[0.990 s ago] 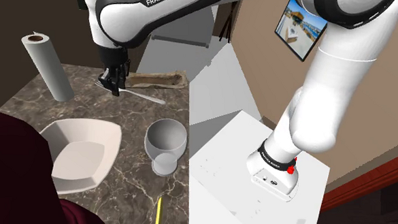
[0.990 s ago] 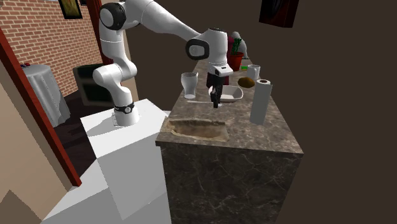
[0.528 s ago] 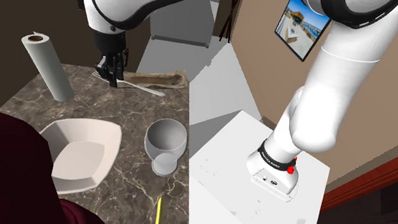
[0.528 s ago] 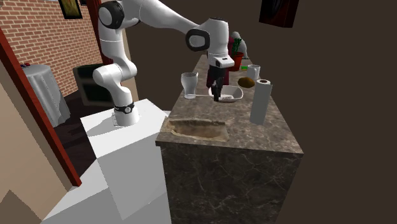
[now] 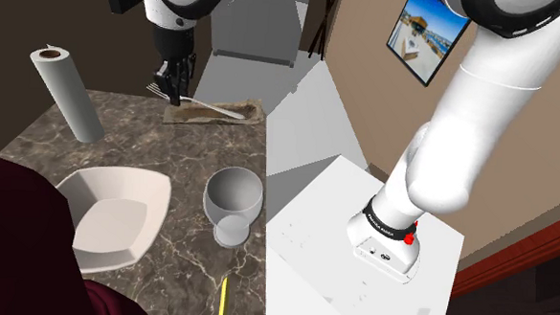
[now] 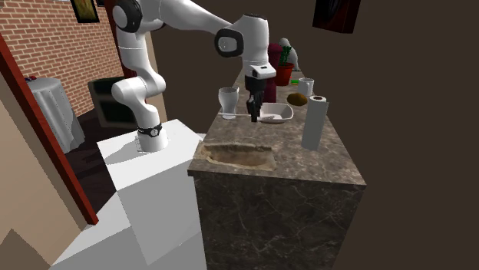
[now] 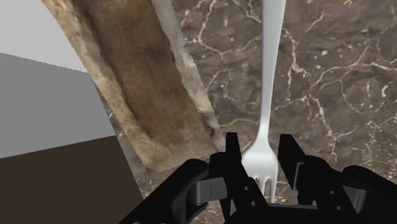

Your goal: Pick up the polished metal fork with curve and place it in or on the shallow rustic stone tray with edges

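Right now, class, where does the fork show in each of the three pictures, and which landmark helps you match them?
Shoulder view: upper left, the fork is gripped in the claw.
Second exterior view: upper middle, at the claw's tip; the fork is too thin to make out.
Wrist view: the fork sits between the claw's fingers, its handle over the counter.
Shared landmark: the brown tray.

Dark marble counter. Paper roll upright at the shoulder view's left. White square bowl just beside a glass, not touching. Thin yellow stick near the glass. Framed picture on wall.
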